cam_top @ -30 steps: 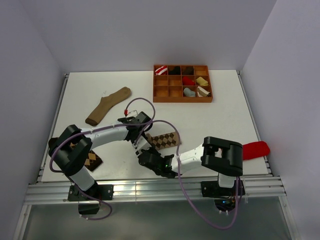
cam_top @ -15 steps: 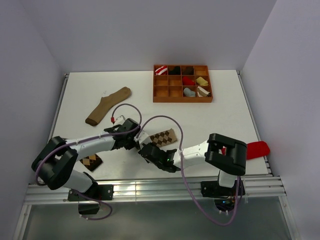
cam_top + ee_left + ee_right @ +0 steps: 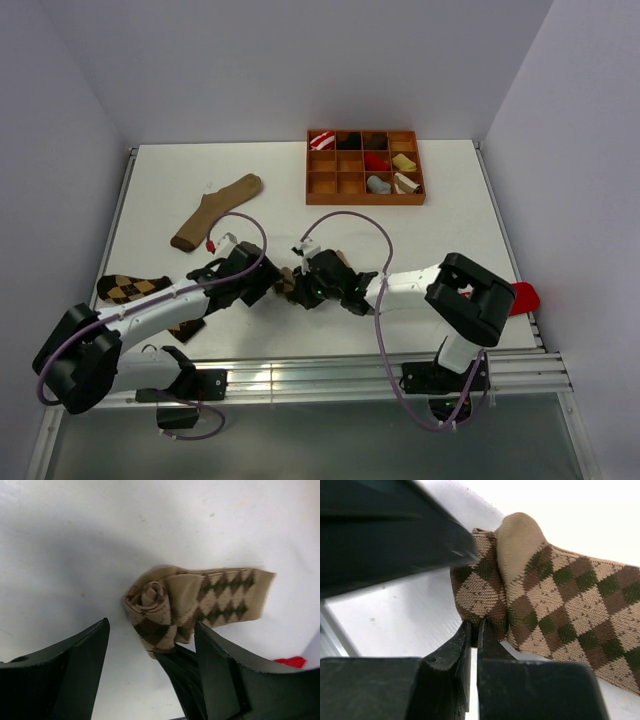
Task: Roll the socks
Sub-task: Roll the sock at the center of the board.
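Observation:
The lighter argyle sock (image 3: 165,605) lies on the white table, its toe end wound into a tight roll and its cuff end flat to the right. My left gripper (image 3: 152,627) stands open on either side of the roll without touching it. My right gripper (image 3: 475,627) is shut, its tips pinching the roll's lower edge (image 3: 485,610). From above, both grippers (image 3: 268,288) (image 3: 300,290) meet at the sock (image 3: 288,284) near the table's front middle. The darker argyle sock (image 3: 128,289) lies at the front left, partly under my left arm.
A long plain tan sock (image 3: 215,212) lies at the back left. A brown compartment tray (image 3: 365,198) holding several rolled socks stands at the back right. Something red (image 3: 524,296) sits at the table's right edge behind my right arm.
The flat argyle sock has been wound into a roll. My right gripper shut on its edge. My left gripper opened and let go.

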{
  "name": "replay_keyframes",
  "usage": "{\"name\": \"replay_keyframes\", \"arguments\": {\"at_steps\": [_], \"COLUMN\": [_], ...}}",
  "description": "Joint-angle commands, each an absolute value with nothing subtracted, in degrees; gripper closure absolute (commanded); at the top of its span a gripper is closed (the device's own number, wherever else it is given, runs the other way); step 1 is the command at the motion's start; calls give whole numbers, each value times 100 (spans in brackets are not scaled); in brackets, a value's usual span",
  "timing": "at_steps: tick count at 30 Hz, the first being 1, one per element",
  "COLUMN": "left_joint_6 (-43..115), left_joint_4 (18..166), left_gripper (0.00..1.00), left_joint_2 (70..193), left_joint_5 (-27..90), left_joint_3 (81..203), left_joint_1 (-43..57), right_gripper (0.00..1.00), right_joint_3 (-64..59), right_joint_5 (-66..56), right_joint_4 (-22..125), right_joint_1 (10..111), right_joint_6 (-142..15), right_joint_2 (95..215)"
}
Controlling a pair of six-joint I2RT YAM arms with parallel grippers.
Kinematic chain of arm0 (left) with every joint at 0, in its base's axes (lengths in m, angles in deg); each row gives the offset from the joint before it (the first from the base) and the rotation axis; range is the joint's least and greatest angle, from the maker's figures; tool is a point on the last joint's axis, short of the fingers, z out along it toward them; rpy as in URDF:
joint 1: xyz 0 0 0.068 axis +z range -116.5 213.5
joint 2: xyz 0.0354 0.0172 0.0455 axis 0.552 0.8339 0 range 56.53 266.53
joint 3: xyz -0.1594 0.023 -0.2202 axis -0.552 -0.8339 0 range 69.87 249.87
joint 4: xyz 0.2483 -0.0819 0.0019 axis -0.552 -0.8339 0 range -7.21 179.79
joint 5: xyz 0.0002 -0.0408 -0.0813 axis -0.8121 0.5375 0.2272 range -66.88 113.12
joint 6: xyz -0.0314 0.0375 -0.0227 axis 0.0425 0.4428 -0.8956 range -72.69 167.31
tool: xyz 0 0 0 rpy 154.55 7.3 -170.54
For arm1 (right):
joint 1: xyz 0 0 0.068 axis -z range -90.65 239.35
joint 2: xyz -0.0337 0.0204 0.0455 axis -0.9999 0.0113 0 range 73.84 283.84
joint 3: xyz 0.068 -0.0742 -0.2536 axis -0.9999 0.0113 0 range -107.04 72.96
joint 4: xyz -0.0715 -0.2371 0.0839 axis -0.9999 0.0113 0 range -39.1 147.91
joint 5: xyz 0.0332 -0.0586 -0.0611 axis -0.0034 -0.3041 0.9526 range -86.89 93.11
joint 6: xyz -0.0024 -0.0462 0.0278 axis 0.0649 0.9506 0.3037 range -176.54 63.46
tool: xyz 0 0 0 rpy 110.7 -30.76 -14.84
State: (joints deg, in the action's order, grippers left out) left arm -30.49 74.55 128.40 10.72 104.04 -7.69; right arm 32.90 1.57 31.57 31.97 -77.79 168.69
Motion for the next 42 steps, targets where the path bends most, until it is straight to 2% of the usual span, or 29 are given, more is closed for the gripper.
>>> {"name": "replay_keyframes", "arguments": {"at_steps": [1, 5, 11, 14, 27, 37, 42], "left_joint_6": [-3336, -3302, -3047, -2950, -2572, -2528, -2581], "left_joint_4": [7784, 8152, 8460, 8679, 9251, 9655, 9911], "left_gripper": [27, 28, 29, 30, 35, 37, 34], "left_joint_2": [12403, 12096, 12042, 12182, 13518, 13976, 13845], "left_joint_5": [801, 853, 976, 1090, 1512, 1653, 1618], "left_joint_3": [10344, 10011, 9843, 9799, 10133, 10125, 9914], "left_joint_1": [-789, -798, -833, -877, -1044, -1062, -1080], "right_gripper": [100, 100, 100, 100, 100, 100, 100], "right_joint_3": [3534, 3850, 4623, 4817, 5046, 4914, 4958], "right_joint_5": [-917, -1699, -2755, -2792, -2827, -2889, -2888], "right_joint_4": [3517, 3070, 1236, 882, 468, 643, 582], "right_joint_1": [3600, 4074, 4883, 5059, 5244, 5244, 5253], "right_joint_6": [-8360, -9263, -10722, -11101, -11490, -11419, -11455], "right_joint_2": [16744, 16858, 17263, 17439, 17861, 17940, 17922]}}
